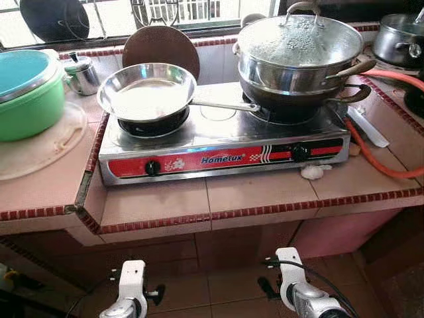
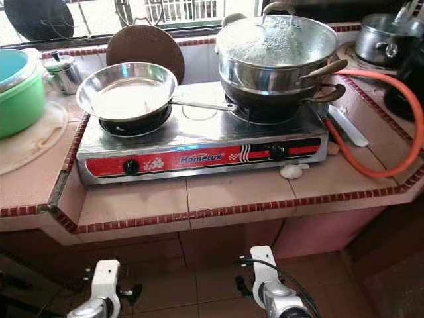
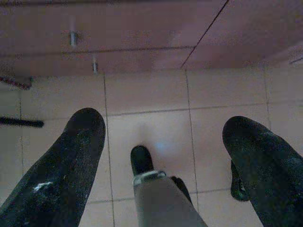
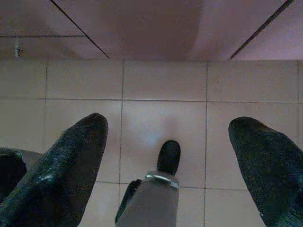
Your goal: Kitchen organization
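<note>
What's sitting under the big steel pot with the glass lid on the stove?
A dark wok sits under the pot, over the stove's right burner. The fogged lid hides the contents.

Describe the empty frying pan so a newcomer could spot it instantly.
Find the red-fronted two-burner stove on the tiled counter. The frying pan sits on its left burner, long handle pointing right. Unlike the lidded pot stack beside it, it is shallow, shiny, open and empty.

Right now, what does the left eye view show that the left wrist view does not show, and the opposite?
The left eye view shows the countertop: a stove with an empty steel pan and a lidded pot, a green container and an orange hose. The left wrist view shows the left gripper, open, hanging above the floor tiles. Both show the pink cabinet front.
</note>
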`<state>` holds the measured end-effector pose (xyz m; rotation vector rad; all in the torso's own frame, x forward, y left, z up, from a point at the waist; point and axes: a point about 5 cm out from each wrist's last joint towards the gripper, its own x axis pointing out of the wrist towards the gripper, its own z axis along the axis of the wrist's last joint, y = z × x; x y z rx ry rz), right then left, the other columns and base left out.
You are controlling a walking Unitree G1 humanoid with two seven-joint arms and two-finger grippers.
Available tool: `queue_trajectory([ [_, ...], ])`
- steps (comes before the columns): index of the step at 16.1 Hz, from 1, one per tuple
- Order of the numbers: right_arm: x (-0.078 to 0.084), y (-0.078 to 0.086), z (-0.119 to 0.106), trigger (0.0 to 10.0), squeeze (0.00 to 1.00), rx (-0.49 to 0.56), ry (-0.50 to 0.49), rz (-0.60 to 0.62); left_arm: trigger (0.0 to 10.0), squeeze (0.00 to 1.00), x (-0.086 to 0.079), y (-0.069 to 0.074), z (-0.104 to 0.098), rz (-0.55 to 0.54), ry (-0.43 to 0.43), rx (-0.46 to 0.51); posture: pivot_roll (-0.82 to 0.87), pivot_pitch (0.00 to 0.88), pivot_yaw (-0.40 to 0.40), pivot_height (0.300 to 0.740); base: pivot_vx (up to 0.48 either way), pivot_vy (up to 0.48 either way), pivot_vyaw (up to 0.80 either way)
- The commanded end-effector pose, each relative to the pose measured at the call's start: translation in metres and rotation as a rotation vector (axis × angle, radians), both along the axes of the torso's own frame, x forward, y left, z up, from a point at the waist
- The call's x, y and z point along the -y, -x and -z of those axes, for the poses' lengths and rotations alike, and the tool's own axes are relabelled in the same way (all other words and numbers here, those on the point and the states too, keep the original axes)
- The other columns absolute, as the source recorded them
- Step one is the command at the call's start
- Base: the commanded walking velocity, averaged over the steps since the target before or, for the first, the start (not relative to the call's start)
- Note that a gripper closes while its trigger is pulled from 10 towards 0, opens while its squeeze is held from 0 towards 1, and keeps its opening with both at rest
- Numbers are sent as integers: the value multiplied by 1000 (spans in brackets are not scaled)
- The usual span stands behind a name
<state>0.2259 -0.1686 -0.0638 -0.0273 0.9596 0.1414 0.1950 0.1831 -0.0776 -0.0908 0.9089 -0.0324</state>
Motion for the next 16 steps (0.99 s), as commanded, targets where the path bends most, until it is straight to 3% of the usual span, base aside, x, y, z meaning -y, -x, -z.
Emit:
queue_trajectory([
  [1, -2, -7, -5, 10000, 0, 35, -30, 4, 10000, 0, -6, -3, -3, 9, 1, 26, -77, 40, 51, 740, 0, 0, 0],
  [4, 2, -21, -15, 10000, 0, 112, -88, 30, 10000, 0, -11, -1, -4, 4, 58, 49, -81, 57, 55, 740, 0, 0, 0],
  [8, 12, -20, -18, 10000, 0, 143, -105, 27, 10000, 0, -11, 15, 0, 67, 99, 54, -92, 70, 63, 740, 0, 0, 0],
  [10, 20, -16, -17, 10000, 0, 154, -91, -10, 10000, 0, -11, 30, 3, 111, 110, 55, -90, 78, 65, 740, 0, 0, 0],
  [13, 29, 0, -7, 10000, 0, 103, -61, 17, 10000, 0, -16, 45, 10, 39, 61, 33, -80, 83, 64, 740, 0, 0, 0],
  [16, 28, 6, -4, 10000, 0, 89, -58, -1, 10000, 0, -11, 42, 11, -13, 41, 25, -74, 87, 62, 740, 0, 0, 0],
])
